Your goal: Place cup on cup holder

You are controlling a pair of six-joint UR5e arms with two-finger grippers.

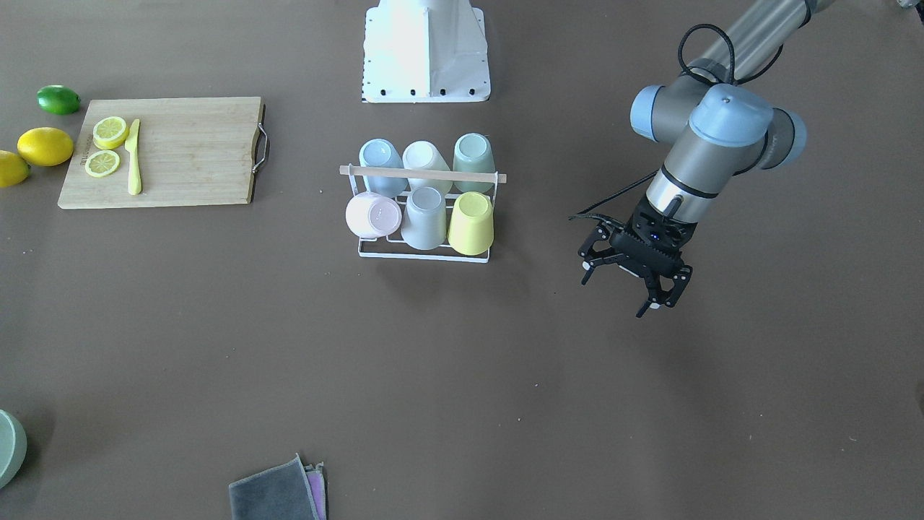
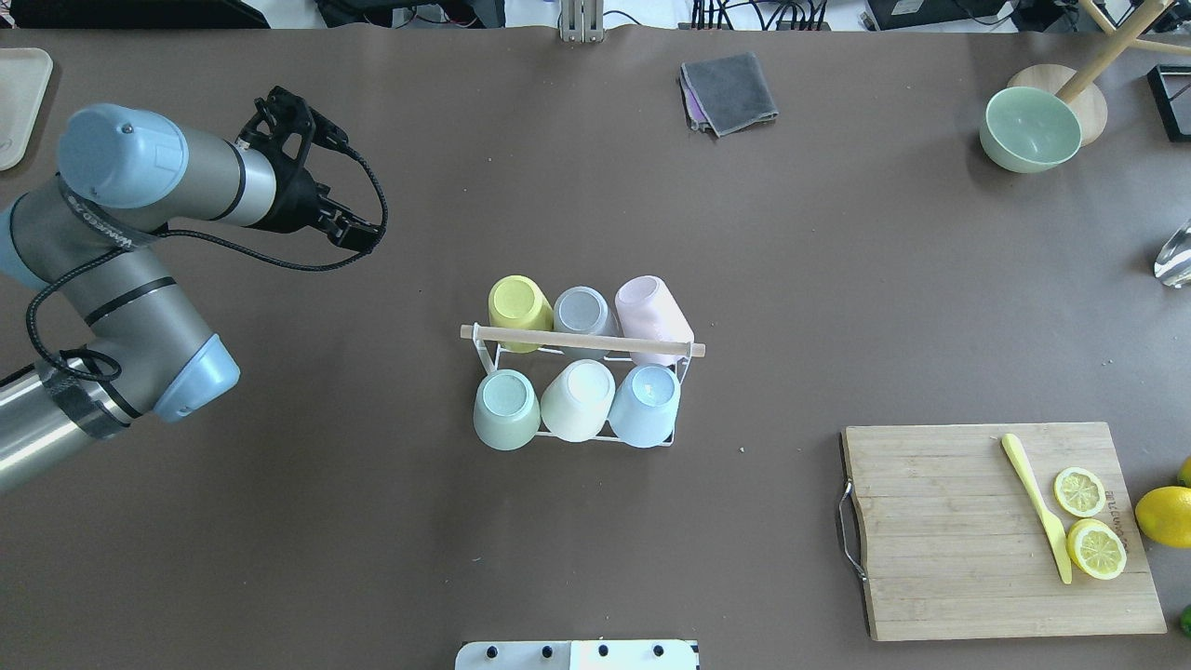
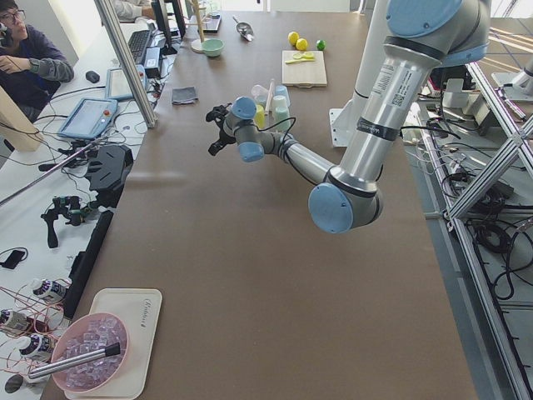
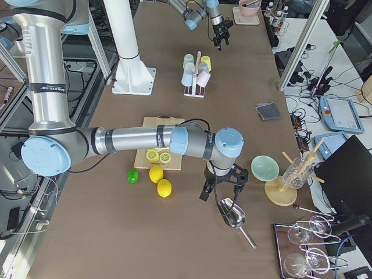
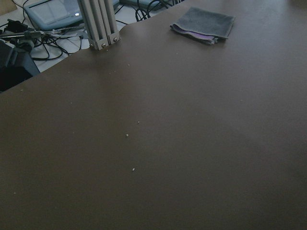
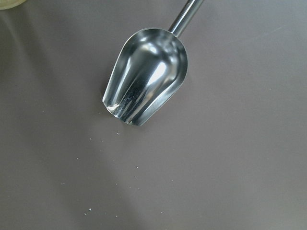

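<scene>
We find the small white wire cup holder with a wooden bar (image 2: 582,341) mid-tabletop, six pastel cups (image 2: 577,400) upturned on its prongs. The left pincer (image 1: 617,292) hangs wide and empty, well apart; the right pincer (image 4: 221,192) is open and empty too. We judge placing finished, so the next move calls for no grasp.

1. The cup holder (image 2: 582,341) is a white wire rack with a light wooden bar across its top. It stands upright, well apart from the cutting board (image 2: 940,530), on the board's robot-left side.
2. Six cups sit upside down and tilted on its prongs:
   - One row: yellow cup (image 2: 515,302), grey cup (image 2: 582,310), pink cup (image 2: 651,312).
   - Other row: green cup (image 2: 505,405), cream cup (image 2: 577,398), blue cup (image 2: 645,402), which is nearest the board.
</scene>
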